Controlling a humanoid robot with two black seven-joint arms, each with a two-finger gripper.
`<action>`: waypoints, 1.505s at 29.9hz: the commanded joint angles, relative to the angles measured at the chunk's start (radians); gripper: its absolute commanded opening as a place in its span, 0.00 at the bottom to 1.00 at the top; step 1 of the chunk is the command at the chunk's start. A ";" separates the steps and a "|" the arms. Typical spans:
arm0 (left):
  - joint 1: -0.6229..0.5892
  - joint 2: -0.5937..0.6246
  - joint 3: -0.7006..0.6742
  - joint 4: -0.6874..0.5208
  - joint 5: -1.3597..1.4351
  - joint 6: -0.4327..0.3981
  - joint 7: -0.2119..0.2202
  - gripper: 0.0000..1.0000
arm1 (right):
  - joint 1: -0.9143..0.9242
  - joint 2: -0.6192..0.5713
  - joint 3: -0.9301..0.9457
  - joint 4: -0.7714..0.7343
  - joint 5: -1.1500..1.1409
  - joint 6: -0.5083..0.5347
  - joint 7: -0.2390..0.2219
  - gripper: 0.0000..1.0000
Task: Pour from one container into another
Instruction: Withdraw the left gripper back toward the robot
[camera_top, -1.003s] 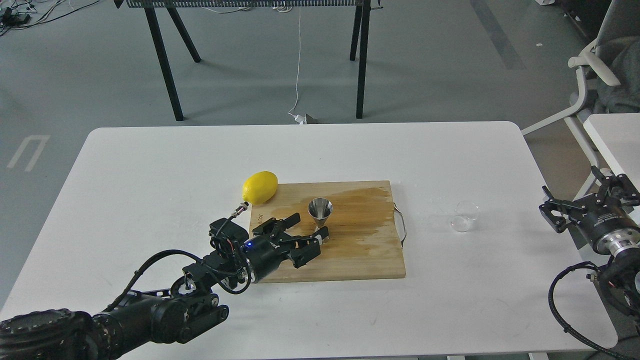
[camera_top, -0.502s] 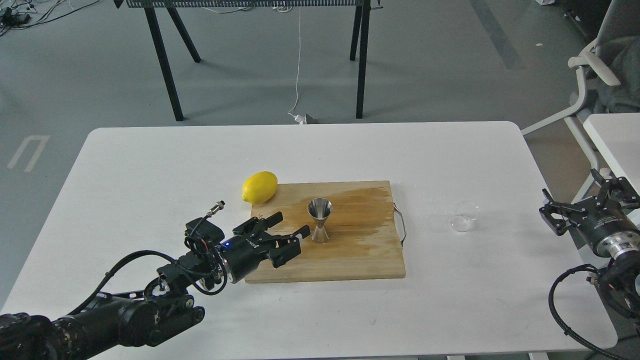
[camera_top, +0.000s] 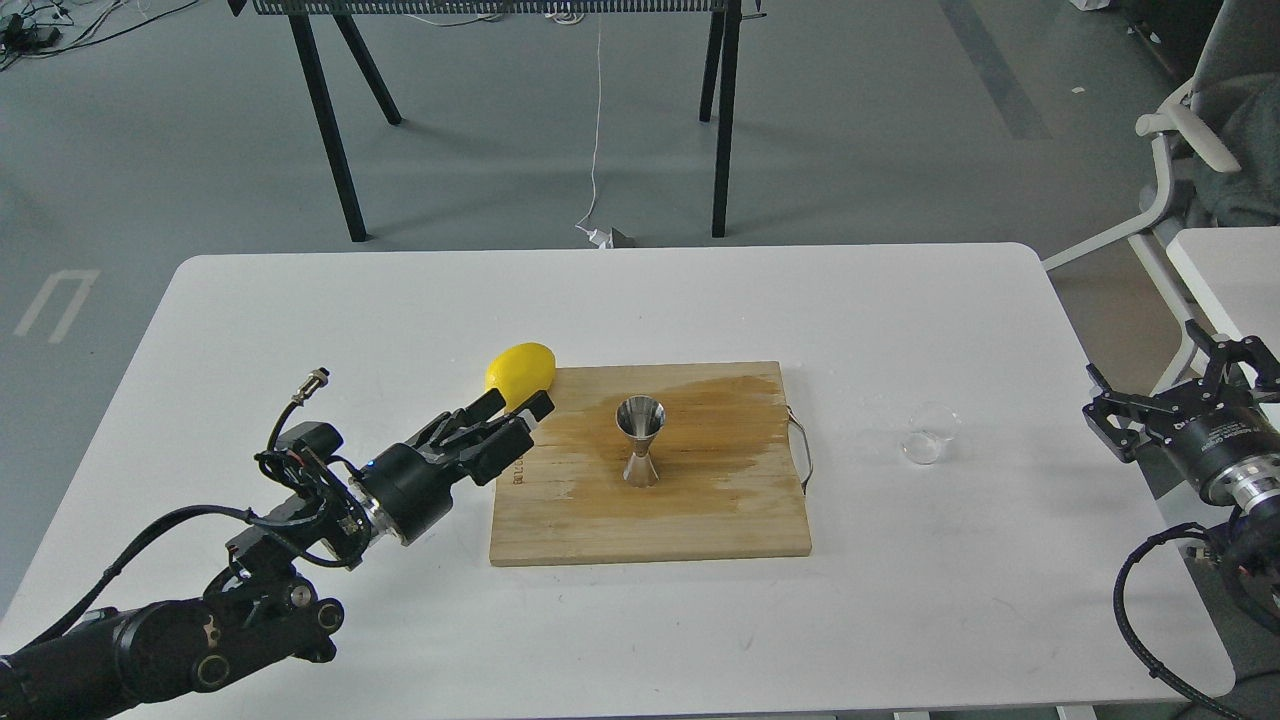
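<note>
The steel jigger (camera_top: 640, 441) stands upright near the middle of the wooden cutting board (camera_top: 700, 515). To the board's right, on the white table, sits the small clear glass cup (camera_top: 928, 434), also upright. My left gripper (camera_top: 518, 403) hovers at the board's left edge, just below the lemon (camera_top: 520, 369), well left of the jigger. Its fingers are apart and hold nothing. At the table's right edge, a good way right of the cup, my right gripper (camera_top: 1160, 378) has its fingers spread wide and empty.
The board has a metal handle (camera_top: 803, 450) on its right side and a darker wet-looking stain across its upper half. A second white table (camera_top: 1225, 265) and a chair stand at the far right. A black-legged bench stands behind the table.
My left arm has drawn back to the left, away from the jigger's base, and now points up towards the lemon. The jigger stays upright. The right gripper has barely shifted.
</note>
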 joint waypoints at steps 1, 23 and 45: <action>0.001 0.006 -0.044 -0.028 -0.094 -0.125 0.000 0.94 | -0.088 -0.054 0.002 0.085 0.112 0.000 -0.045 0.99; 0.009 0.112 -0.283 -0.018 -0.545 -0.882 0.000 0.97 | -0.300 -0.054 -0.076 0.280 0.218 0.000 -0.122 0.99; 0.034 0.114 -0.294 -0.015 -0.591 -0.882 0.000 0.97 | -0.139 0.128 -0.127 0.136 0.203 0.000 -0.161 0.99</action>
